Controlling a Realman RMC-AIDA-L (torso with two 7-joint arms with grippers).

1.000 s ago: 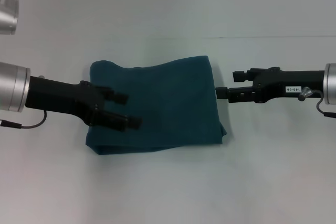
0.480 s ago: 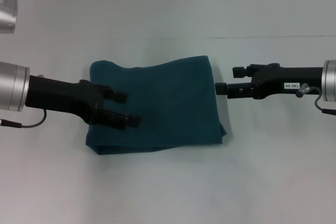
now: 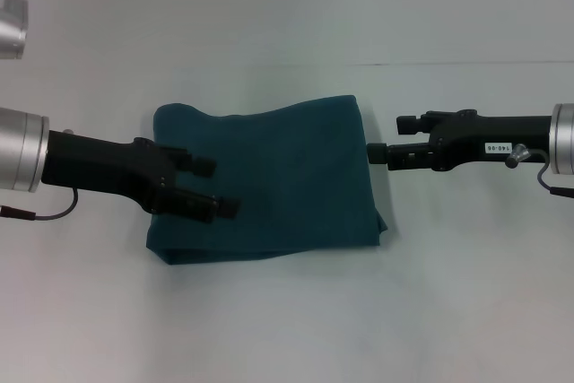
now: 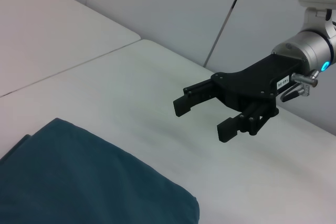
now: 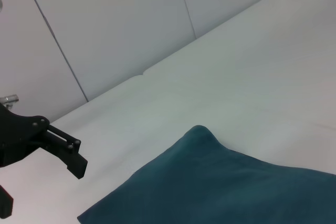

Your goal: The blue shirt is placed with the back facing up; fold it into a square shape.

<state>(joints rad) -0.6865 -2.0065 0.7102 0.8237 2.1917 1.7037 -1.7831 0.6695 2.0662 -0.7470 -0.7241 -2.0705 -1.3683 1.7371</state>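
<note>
The light is soft and even, and the white table [image 3: 287,329] looks bright with no glare. Shadows are faint; a thin dark one lies under the shirt [image 3: 269,177]. The head view is a little blurry.

Bare tabletop [image 3: 287,329] lies open all around the folded shirt [image 3: 278,186]. My left gripper [image 3: 221,187] hangs over the shirt's left part, fingers apart. My right gripper [image 3: 384,139], fingers apart, is just beside the shirt's right edge.
</note>
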